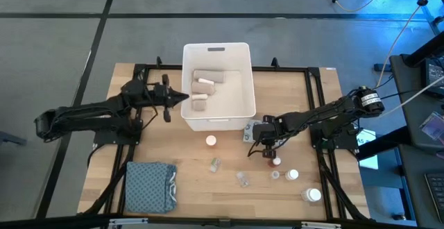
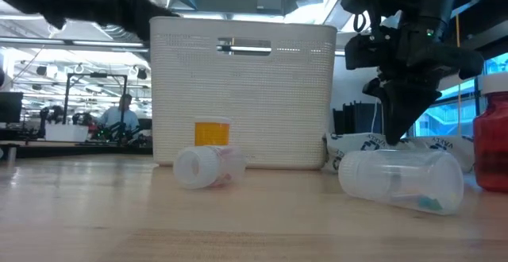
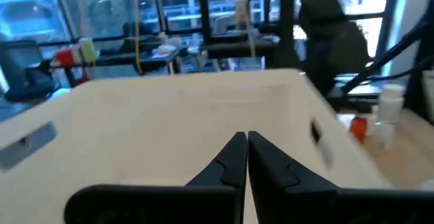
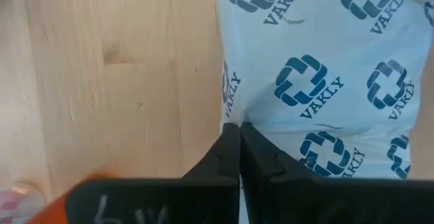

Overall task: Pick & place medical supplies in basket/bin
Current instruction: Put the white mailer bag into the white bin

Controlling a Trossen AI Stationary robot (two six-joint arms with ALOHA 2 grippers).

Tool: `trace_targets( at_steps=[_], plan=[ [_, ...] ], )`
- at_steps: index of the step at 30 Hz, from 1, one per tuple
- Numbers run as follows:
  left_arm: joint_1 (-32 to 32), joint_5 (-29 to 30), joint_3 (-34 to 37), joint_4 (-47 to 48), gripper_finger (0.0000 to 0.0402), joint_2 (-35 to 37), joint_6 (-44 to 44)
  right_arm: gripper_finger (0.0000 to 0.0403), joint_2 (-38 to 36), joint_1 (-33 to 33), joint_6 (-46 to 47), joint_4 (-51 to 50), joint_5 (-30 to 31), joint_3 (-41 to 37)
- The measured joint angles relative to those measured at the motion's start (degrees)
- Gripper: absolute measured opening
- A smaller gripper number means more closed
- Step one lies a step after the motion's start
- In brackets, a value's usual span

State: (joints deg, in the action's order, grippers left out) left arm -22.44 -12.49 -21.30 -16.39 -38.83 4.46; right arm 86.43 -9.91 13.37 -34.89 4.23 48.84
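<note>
Nearest us in the low view lies a clear vial (image 2: pixel 401 181) on its side, with a second tipped vial (image 2: pixel 208 167) just in front of the white bin (image 1: pixel 217 87). Our right gripper (image 4: pixel 239 137) points down with its fingers pressed together, tips at the edge of the printed flat packet (image 4: pixel 325 75) but clamped on nothing. We judge the risk to be here: with fingers together, a descent would only push the thin packet along the wood, perhaps under the bin wall or into the white-capped red bottle (image 1: pixel 276 162) close by. The round vials could also roll if nudged. The bare table (image 1: pixel 173 146) towards the folded cloth (image 1: pixel 150 185) gives open room. Farther off, our left gripper (image 1: pixel 182 98) hovers at the bin's rim, fingers together and empty. Three bandage rolls (image 1: pixel 205 85) already lie in the bin.
</note>
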Motion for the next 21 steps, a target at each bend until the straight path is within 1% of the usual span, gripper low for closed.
trace_targets(
  at_steps=[4, 8, 10, 12, 15, 16, 21],
  plan=[
    [8.3, 4.5, -4.0, 3.6, 0.001, -2.0, 6.8, 0.0001, 0.0, -0.1, 0.6, 0.7, -0.1, 0.0],
    [17.6, 13.1, -10.2, 10.5, 0.0002, -6.1, 14.6, 0.0001, 0.0, -0.4, 1.4, 1.7, -1.2, 0.1],
    [22.4, 17.2, -12.9, 12.9, 0.0002, -9.8, 17.1, 0.0001, 0.0, -0.7, 1.5, 2.1, -1.3, 0.1],
    [26.9, 22.5, -14.9, 14.2, 0.0002, -13.8, 19.1, 0.0001, -0.1, -0.9, 1.9, 2.3, -1.4, 0.1],
    [32.2, 30.2, -18.4, 13.7, 0.0003, -20.4, 21.3, 0.0, -0.1, -1.4, 3.0, 3.0, -2.3, 0.1],
    [33.6, 31.8, -19.7, 13.6, 0.0003, -22.8, 21.4, 0.0, -0.1, -1.7, 3.1, 3.6, -2.5, 0.1],
    [38.1, 35.5, -26.8, 13.5, 0.0003, -34.8, 20.3, 0.0, -0.1, -3.2, 3.1, 5.2, -3.0, 0.1]
  ],
)
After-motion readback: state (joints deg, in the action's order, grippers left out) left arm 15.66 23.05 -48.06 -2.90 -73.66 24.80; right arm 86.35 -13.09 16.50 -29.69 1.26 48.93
